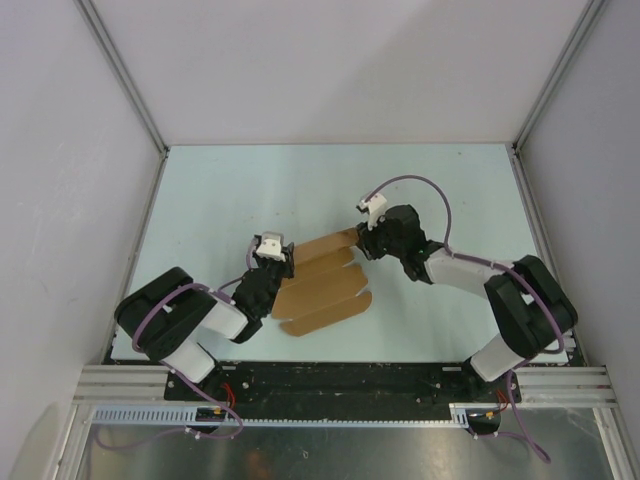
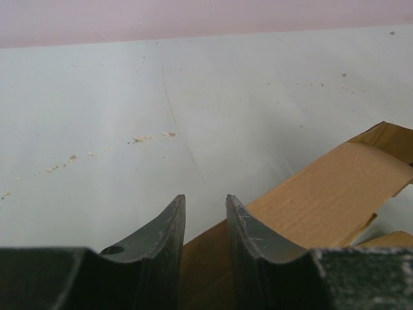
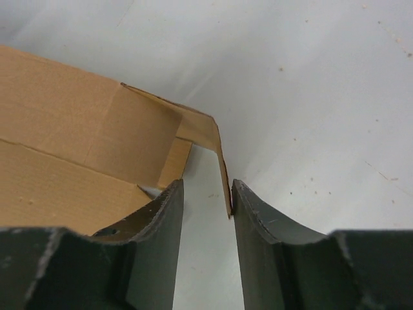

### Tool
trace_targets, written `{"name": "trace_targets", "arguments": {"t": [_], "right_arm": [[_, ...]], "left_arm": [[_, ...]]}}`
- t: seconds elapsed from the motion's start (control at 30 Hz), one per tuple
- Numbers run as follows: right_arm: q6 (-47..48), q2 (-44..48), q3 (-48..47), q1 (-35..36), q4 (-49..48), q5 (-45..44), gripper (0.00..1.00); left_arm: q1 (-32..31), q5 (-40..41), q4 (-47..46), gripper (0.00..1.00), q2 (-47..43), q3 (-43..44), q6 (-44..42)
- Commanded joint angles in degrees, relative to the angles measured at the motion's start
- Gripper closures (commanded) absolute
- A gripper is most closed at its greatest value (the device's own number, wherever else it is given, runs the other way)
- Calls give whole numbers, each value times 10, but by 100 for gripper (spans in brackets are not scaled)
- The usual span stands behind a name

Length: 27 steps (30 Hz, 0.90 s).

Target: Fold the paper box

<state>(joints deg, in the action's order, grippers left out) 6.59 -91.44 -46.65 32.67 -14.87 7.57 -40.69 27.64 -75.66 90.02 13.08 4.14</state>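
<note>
The paper box [image 1: 320,285] is a tan cardboard sheet with tabs, lying partly folded mid-table. My left gripper [image 1: 283,268] rests at its left edge. In the left wrist view the fingers of this gripper [image 2: 205,197] stand apart over the cardboard [image 2: 335,187], which shows through the gap below them. My right gripper [image 1: 362,240] is at the sheet's far right corner. In the right wrist view its jaws [image 3: 206,184] are open, and a thin raised flap [image 3: 203,129] stands on edge against the inner side of the right finger; the main panel [image 3: 64,161] lies to the left.
The pale table [image 1: 250,190] is walled by white panels at the back and on both sides. Small crumbs [image 2: 148,137] dot its surface. Both arm bases stand at the near edge.
</note>
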Motion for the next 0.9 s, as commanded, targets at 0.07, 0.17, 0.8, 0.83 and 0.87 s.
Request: {"name": "trace_targets", "arguments": {"t": [0.07,0.17,0.8,0.83,0.87], "right_arm": [[-102,100,36,6,-26,-39,59],[-148,117,59,26,-33,-66,62],[-287,-55,88,53,-234,-105,55],[-285,-57,88,51,-234,-105,55],[-285,-59,87,50,-234,-106,54]], "left_arm": [[3,-11,-24,64,7,-5,10],[3,-12,-24,63,9,-5,10],[3,-16,-20,63,4,-5,8],[3,-16,-20,63,5,-5,8],[3,-16,-20,63,5,-5,8]]}}
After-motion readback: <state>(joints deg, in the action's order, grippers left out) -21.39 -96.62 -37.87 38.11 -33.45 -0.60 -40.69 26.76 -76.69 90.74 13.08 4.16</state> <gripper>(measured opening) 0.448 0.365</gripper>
